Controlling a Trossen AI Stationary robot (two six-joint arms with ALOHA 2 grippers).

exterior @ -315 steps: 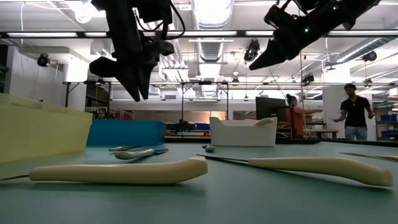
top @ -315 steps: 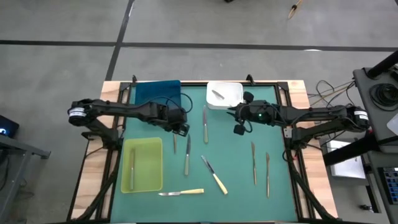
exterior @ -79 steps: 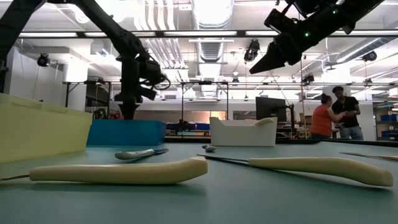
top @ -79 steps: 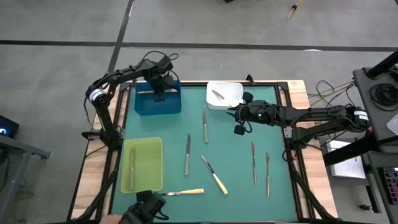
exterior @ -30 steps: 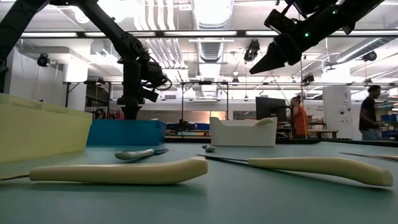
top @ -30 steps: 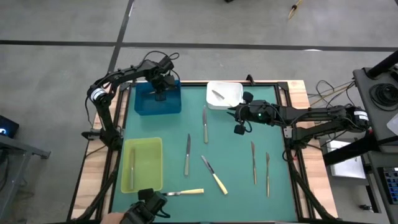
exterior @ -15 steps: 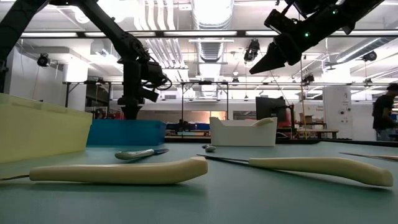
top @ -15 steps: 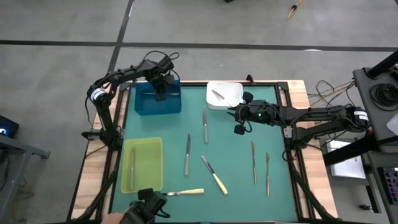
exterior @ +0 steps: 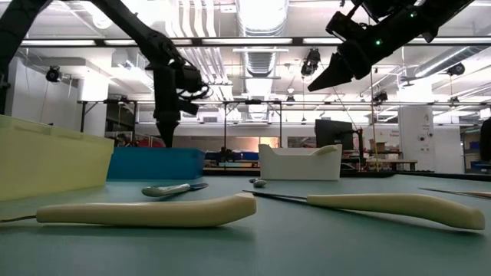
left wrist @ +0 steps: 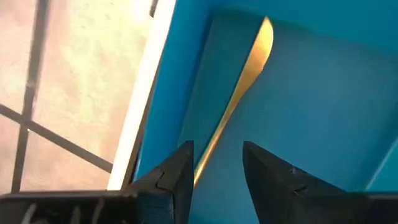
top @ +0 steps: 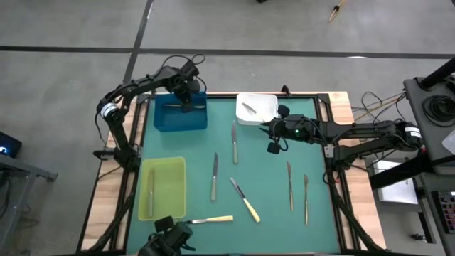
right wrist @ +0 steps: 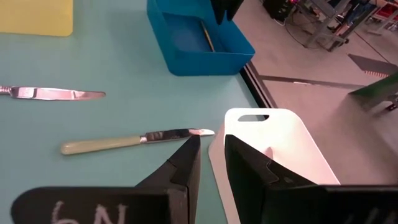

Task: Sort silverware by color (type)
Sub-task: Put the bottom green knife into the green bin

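Note:
My left gripper hangs open over the blue tray, fingers pointing down. One slim utensil lies flat on the tray floor below it, apart from the fingers. My right gripper hovers slightly open above the table just near of the white tray, which holds one yellow-handled knife. Several pieces lie flat on the mat: grey ones and two yellow-handled knives. Another piece lies in the yellow-green tray.
The blue tray sits at the far left, the white tray at the far middle, the yellow-green tray at the near left. A dark device sits at the near edge. Wooden borders and a black frame ring the green mat.
My left gripper has come down a little and moved a long way over to the blue tray. The utensil in the tray has come there from the mat.

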